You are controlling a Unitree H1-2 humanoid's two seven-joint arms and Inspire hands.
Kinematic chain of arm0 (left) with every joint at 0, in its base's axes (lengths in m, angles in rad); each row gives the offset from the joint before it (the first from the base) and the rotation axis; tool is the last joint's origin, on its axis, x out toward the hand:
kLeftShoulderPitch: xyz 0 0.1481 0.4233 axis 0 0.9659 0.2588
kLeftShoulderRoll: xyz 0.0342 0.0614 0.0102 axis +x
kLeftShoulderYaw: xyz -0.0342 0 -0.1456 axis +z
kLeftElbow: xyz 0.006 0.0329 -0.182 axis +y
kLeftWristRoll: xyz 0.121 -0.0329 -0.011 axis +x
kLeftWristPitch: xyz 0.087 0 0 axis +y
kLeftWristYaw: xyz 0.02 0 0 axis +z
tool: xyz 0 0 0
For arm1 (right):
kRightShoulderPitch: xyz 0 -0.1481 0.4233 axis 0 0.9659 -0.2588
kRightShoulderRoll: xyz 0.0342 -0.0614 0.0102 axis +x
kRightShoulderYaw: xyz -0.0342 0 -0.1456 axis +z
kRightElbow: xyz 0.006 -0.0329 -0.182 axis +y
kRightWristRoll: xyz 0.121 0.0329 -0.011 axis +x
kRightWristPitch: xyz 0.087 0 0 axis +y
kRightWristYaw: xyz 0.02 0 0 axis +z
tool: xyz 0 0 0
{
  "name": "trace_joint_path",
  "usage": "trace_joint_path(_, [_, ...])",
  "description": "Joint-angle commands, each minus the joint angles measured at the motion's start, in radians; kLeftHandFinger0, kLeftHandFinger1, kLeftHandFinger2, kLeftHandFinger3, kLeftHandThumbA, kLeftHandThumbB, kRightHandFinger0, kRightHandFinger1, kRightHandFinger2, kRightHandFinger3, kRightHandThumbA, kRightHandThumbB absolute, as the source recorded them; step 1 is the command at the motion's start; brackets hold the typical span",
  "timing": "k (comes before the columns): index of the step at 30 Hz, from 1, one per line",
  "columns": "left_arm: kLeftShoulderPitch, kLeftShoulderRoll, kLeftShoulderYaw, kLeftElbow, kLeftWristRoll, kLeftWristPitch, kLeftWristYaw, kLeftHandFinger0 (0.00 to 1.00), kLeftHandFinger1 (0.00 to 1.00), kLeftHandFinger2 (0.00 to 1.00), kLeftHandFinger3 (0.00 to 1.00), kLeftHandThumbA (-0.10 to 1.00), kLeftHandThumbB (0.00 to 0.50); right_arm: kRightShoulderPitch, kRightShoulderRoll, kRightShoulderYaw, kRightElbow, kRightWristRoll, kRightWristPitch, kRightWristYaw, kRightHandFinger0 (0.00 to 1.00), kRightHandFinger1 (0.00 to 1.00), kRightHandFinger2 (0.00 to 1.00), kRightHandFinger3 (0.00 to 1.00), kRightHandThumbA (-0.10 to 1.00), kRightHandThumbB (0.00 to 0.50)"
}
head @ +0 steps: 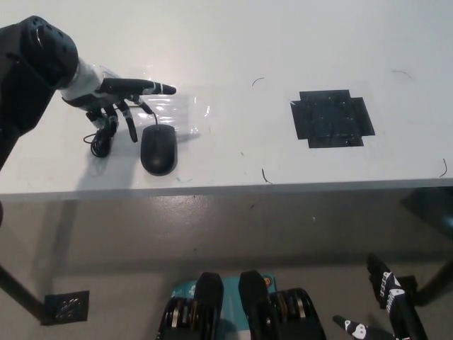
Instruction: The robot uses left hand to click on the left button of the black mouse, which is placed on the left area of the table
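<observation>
The black mouse (158, 149) lies on the surface (233, 42) close to its front edge. Beyond the mouse, the left hand (113, 95) hovers, fingers (152, 88) spread, grasping nothing. A hard press could shove the mouse off that edge; open room lies beyond

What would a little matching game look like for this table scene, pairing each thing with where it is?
Things:
1. mouse
2. left hand
3. black patch
4. right hand

Places:
A. low at the bottom right, below the table edge, resting
B. flat on the right part of the table
C. above the table at the left, one finger stretched out beyond the mouse's far end
D. on the table's left part, near the front edge, its cable coiled to its left

Pairs: 1-D, 2-C, 3-B, 4-A
</observation>
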Motion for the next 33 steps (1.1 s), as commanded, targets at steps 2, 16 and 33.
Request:
trace_joint_path(2, [-0.077,0.006,0.031,0.034,0.021,0.013,-0.08,0.0,0.24,0.53,1.0,1.0,0.354,-0.011,-0.011,-0.005,-0.028,0.006,-0.025,0.007,1.0,1.0,1.0,1.0,1.0,0.175])
trace_joint_path(16, [-0.138,-0.04,0.036,0.183,0.064,-0.026,-0.159,0.0,0.26,0.59,1.0,1.0,0.481,-0.013,-0.014,-0.007,-0.03,0.009,-0.027,0.008,1.0,1.0,1.0,1.0,1.0,0.171])
trace_joint_path(33, [-0.128,-0.07,0.069,0.22,0.084,-0.119,-0.121,0.33,0.59,0.75,1.0,1.0,0.464,-0.019,-0.016,-0.002,-0.027,0.007,-0.018,0.014,1.0,1.0,1.0,1.0,1.0,0.178])
